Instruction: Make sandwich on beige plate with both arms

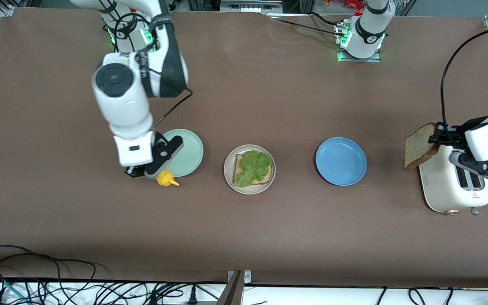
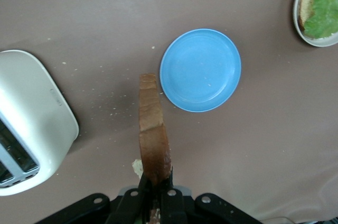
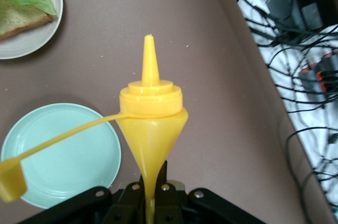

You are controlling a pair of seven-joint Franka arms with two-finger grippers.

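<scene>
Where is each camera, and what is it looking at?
Front view: high across the table, facing both arms, the beige plate between them.
Left wrist view: looks down past the left gripper pinching a bread slice; blue plate below.
Right wrist view: looks down past the right gripper holding a yellow bottle.
All show the lettuce.

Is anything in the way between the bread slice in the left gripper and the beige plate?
Only the empty round blue plate lies on the table between them. The left gripper holds the tan bread slice in the air; the round beige plate is unobstructed.
</scene>
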